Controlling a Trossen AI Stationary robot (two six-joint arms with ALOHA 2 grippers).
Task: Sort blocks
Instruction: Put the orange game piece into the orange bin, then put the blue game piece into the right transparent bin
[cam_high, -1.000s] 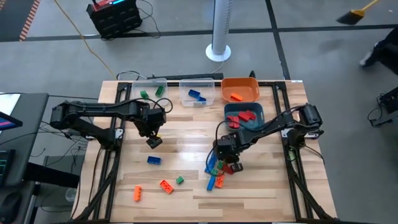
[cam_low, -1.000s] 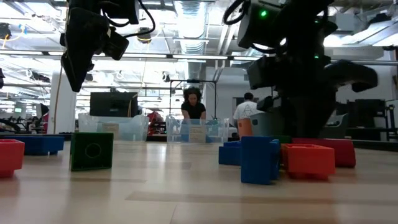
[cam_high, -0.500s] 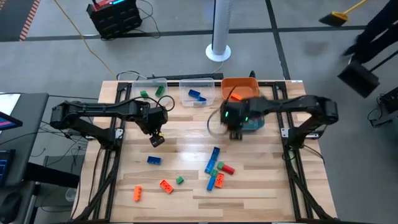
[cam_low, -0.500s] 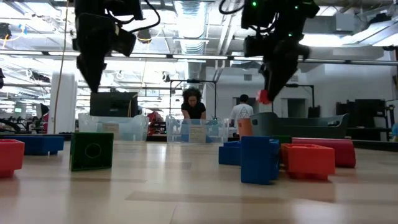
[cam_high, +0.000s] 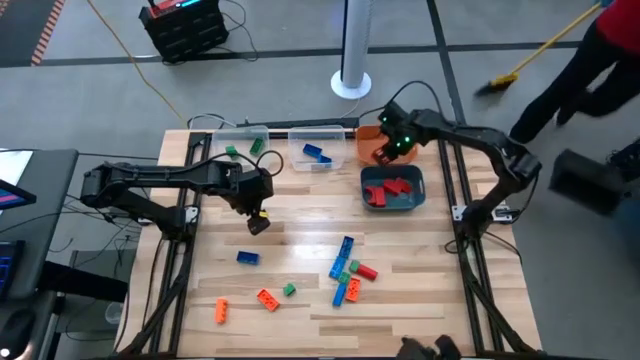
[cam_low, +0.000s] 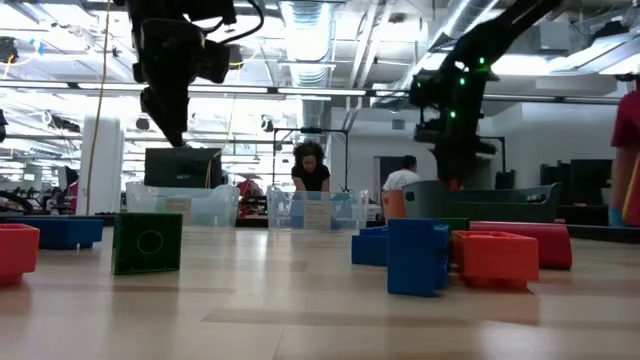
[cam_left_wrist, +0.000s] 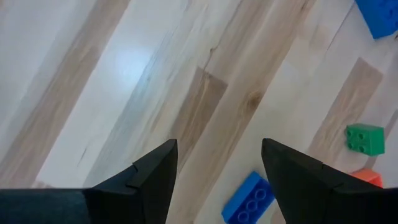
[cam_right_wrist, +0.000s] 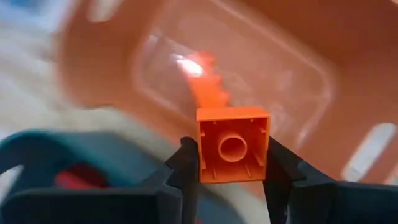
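My right gripper (cam_right_wrist: 233, 163) is shut on a square orange block (cam_right_wrist: 233, 144) and hangs over the orange bin (cam_right_wrist: 323, 93), at the table's far right (cam_high: 384, 152). My left gripper (cam_left_wrist: 217, 162) is open and empty above bare wood left of centre (cam_high: 258, 222). A blue block (cam_left_wrist: 249, 199) lies on the wood just to the near side of its fingers. Loose blocks lie on the near half: a blue one (cam_high: 247, 257), two orange ones (cam_high: 221, 310) (cam_high: 266, 298), a green one (cam_high: 289, 290) and a mixed cluster (cam_high: 346, 272). My right gripper pinches the orange block between its two fingers (cam_right_wrist: 185, 163), one pad on each of two opposite side walls (cam_right_wrist: 203, 149). The block's hollow underside faces the wrist camera. It is lifted clear, above the orange bin's floor.
Along the far edge stand a clear bin with green blocks (cam_high: 240, 147), a clear bin with two blue blocks (cam_high: 316, 153) and the orange bin (cam_high: 400, 140). A teal bin (cam_high: 392, 190) holds red blocks. A person with a broom (cam_high: 590, 60) walks past the table's right side.
My right gripper has risen from the mixed cluster with the orange block, passed over the teal bin and travelled toward the far edge, ending over the orange bin. My left gripper has drifted a little toward the table's right, still open.
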